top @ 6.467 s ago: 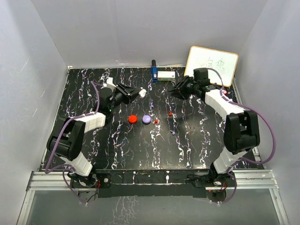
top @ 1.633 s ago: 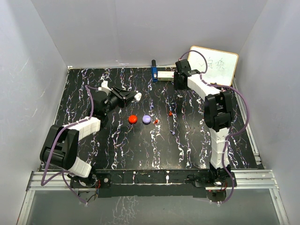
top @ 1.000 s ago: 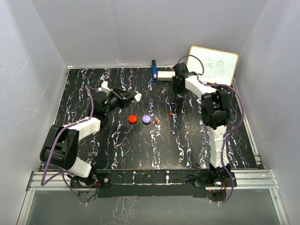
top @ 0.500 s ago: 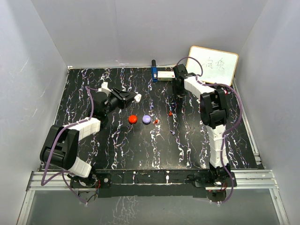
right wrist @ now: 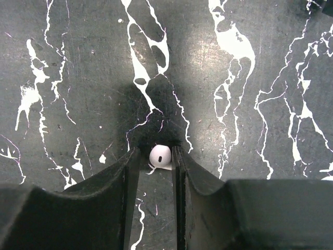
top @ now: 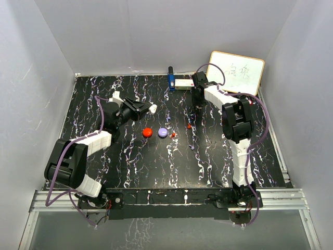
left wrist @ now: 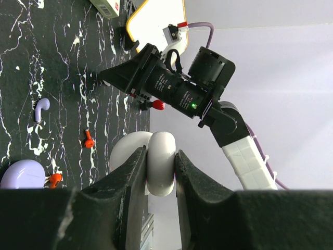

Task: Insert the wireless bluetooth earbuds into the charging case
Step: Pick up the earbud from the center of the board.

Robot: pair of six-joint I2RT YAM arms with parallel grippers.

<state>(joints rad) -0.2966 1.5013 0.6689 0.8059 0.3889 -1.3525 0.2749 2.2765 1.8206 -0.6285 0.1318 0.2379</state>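
Observation:
My left gripper is shut on the white charging case, held open above the table's left middle; the case is in the middle of the left wrist view. My right gripper points down at the table and is closed in on a white earbud that lies on the surface between its fingertips. Two red earbuds and two purple earbuds lie loose mid-table. Both red ones and one purple one also show in the left wrist view.
A red puck and a purple puck lie mid-table. A white box and a blue object sit at the back edge. A whiteboard leans at the back right. White walls surround the table.
My right arm has swung left from the whiteboard and lowered its gripper to the table over the white earbud. My left arm has stayed still, holding the case.

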